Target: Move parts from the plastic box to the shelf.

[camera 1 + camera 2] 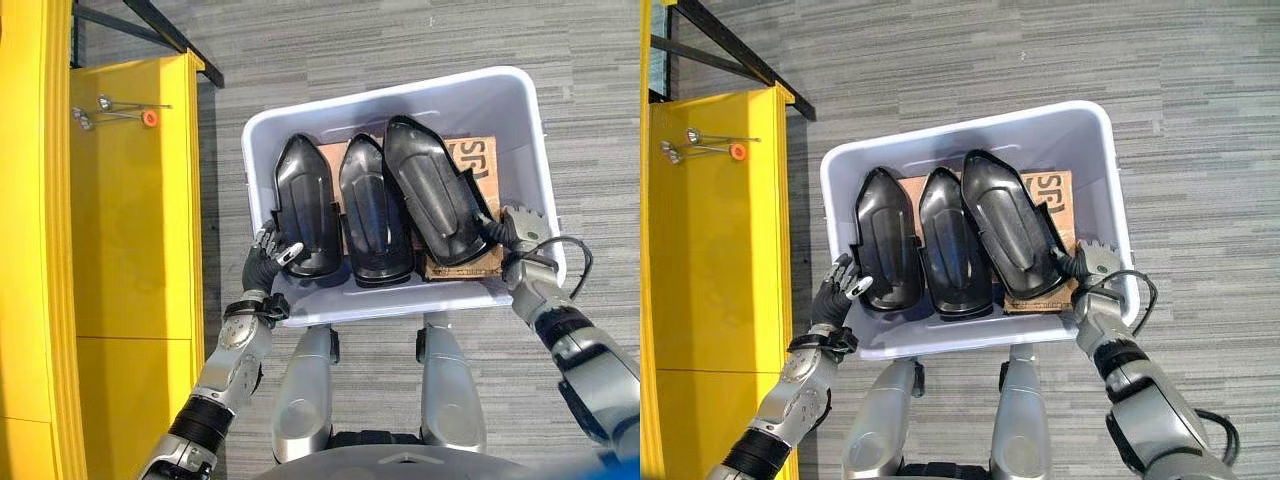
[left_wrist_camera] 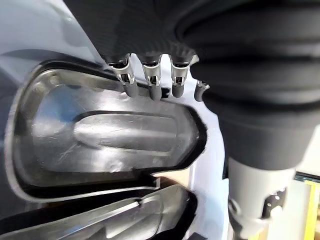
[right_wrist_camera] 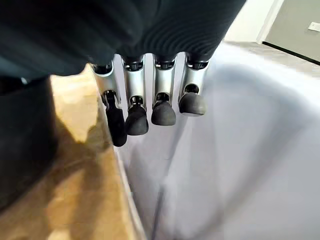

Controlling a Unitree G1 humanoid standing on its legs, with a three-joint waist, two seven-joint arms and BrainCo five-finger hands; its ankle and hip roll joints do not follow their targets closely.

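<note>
From the head views, three black parts [image 1: 372,213] lie side by side lengthwise in the plastic box [image 1: 520,110], left hand [image 1: 268,255] at the near-left corner; its wrist view shows relaxed, empty fingers [image 2: 152,85] touching the leftmost part's rim [image 2: 45,70]; the right hand's fingers [image 3: 150,107] are closed, empty, inside the box's right wall.

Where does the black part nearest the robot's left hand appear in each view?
Left eye view: leftmost black part in the plastic box, by the left hand.
Right eye view: leftmost again, same hand below-left of it.
Left wrist view: the large glossy shell past the fingers.
Right wrist view: not in it.
Shared landmark: the cardboard under the parts.
</note>
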